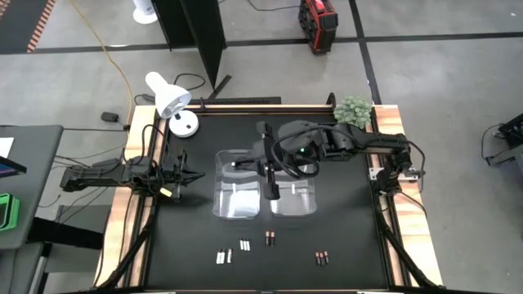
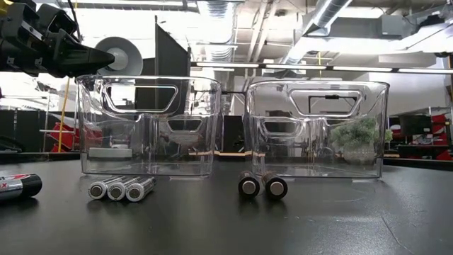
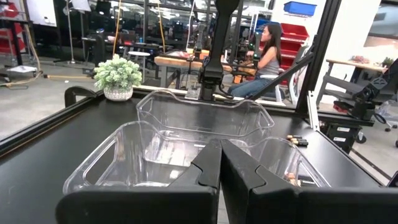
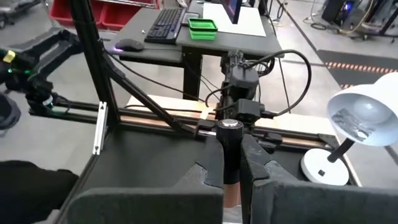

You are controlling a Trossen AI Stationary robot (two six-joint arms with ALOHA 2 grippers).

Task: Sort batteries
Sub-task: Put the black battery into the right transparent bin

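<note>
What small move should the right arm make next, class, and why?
Probably lower and open the right gripper to drop its battery into a bin. It is shut on a dark, copper-ended battery and hangs above the two bins; which bin it is over is hard to tell. The left gripper waits shut at the table's left.

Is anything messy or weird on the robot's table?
Nothing looks spilled or broken. Both clear bins stand upright side by side, and the loose batteries lie in small neat groups on the mat in front of them. The right gripper, above the bins, holds one battery standing on end. The left gripper waits shut at the left edge.
</note>
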